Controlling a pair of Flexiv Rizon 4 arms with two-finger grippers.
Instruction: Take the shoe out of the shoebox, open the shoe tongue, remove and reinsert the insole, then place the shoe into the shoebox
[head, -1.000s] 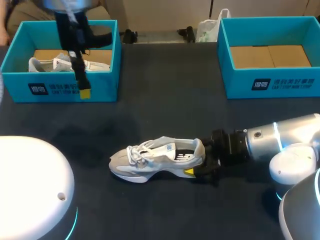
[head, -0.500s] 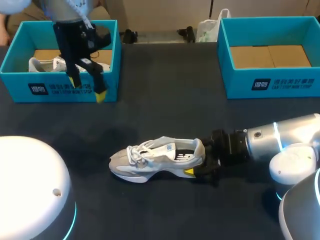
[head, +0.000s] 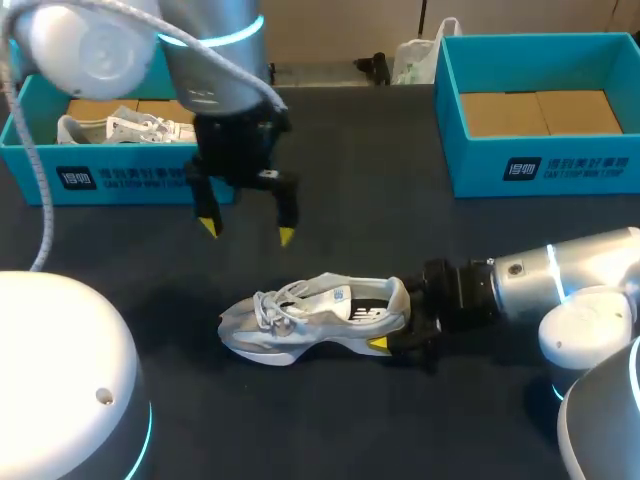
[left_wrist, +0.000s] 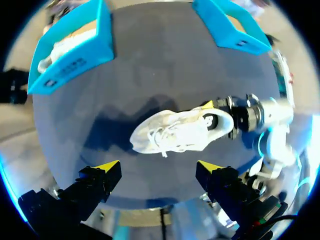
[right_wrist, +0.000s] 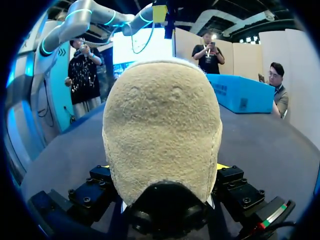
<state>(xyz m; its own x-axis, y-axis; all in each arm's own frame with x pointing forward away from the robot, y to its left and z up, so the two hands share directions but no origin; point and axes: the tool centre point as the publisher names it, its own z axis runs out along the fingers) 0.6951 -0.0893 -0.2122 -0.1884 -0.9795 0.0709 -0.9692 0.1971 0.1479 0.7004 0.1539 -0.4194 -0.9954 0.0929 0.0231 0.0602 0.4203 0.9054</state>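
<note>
**Shoe out on the table, heel pinned, tongue not yet lifted**

At the upper left of the head view stands the left shoebox (head: 60, 178), with a second shoe (head: 120, 128) lying inside it. Just right of that box the left gripper (head: 247, 232) hangs above the table (head: 330, 190). Its fingers are spread wide with nothing between them, and it is poised over the laced front of the shoe (head: 315, 318).

The shoe sits on its sole in the middle of the frame, toe to the left and heel to the right. The right gripper (head: 400, 322) comes in from the right edge and is clamped across the heel, with a yellow tip on either side. At the upper right, the right shoebox (head: 540, 165) shows only its cardboard floor.

The shoe looks light. Its upper seems soft and likely to give under a pinch, while the sole and heel cup seem stiffer, so the heel is probably the soundest place to hold it. The tongue is likely thin and floppy. It would best be taken at its free top edge by the collar, clear of the loose laces, which could snag a finger. The insole should bend easily but may sit snug in the shoe.
</note>
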